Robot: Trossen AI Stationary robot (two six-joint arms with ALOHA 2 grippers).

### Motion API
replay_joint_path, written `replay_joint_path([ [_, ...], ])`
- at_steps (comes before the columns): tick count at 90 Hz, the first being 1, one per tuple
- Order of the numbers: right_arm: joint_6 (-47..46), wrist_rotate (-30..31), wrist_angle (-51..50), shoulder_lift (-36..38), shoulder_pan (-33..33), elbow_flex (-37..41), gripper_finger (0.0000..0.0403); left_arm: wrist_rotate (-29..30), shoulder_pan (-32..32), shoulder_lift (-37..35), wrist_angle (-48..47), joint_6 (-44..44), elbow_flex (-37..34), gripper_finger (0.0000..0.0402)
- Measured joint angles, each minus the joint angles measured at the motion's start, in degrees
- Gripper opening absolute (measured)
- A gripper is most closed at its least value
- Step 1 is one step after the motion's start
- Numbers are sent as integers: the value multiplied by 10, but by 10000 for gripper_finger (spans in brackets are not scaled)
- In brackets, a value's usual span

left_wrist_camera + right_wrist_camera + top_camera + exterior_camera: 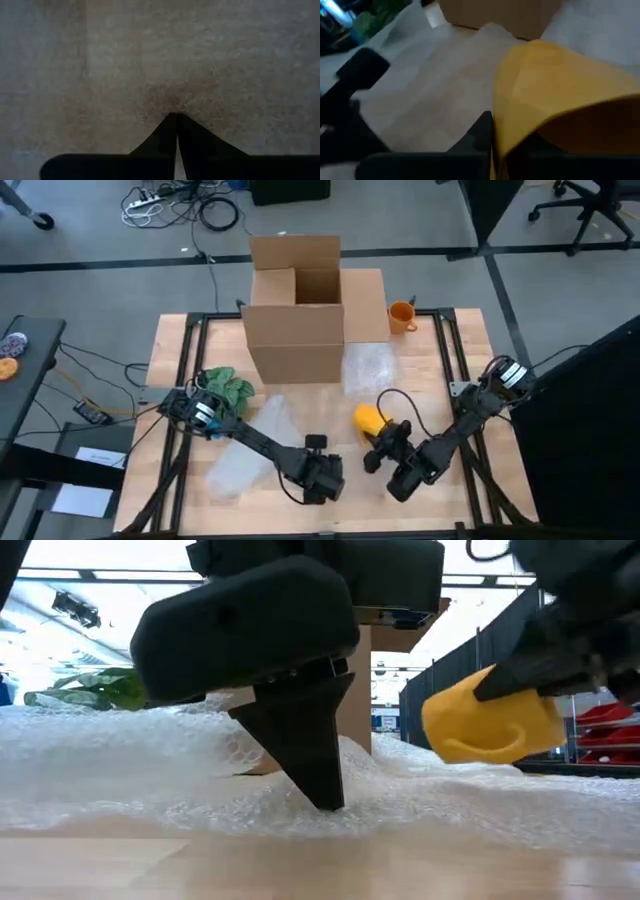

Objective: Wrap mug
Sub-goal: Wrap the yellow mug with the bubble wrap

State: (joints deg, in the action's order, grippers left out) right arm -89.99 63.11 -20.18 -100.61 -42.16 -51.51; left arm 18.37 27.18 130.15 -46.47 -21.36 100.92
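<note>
Table: wooden table [465, 350] with a black frame, standing on a grey floor strewn with cables.
Yellow mug: the yellow mug [368, 418] is near the table's middle, lifted off the surface and lying on its side in the low view [492, 728], handle facing the camera; it is just in front of the bubble wrap that lies by the box.
Right tool: the right tool [384, 442] is clamped on the yellow mug's rim; in the right wrist view one dark finger [479, 131] sits outside the yellow wall.
Bubble wrap: a clear sheet of bubble wrap [250, 450] is spread over the table's left-front part, rumpled and humped in the low view [120, 765].
Left tool: the left tool [318, 476] is at the front of the table, tip over bare wood to the right of the bubble wrap [325, 802]; its fingers [167, 134] are together; whether they are pinching any of the film I cannot tell.
Cardboard box: an open cardboard box [295, 310] stands at the back middle.
Orange mug: an orange mug [401, 315] stands right of the box.
Green plant: a green leafy plant lies left of the box.
</note>
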Motion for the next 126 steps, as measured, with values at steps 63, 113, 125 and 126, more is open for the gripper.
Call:
replay_joint_path([
  [63, -58, 10, 92, -77, 26, -1, 50, 22, -4, -16, -198, 101, 113, 0],
  [113, -44, 7, 25, -23, 23, -1, 77, 288, -4, -22, -236, 107, 239, 2],
  [125, -43, 8, 30, -23, 44, -1, 76, 282, -4, -22, -207, 106, 181, 2],
  [126, -43, 8, 32, -23, 46, -1, 75, 280, -4, -22, -205, 105, 175, 2],
])
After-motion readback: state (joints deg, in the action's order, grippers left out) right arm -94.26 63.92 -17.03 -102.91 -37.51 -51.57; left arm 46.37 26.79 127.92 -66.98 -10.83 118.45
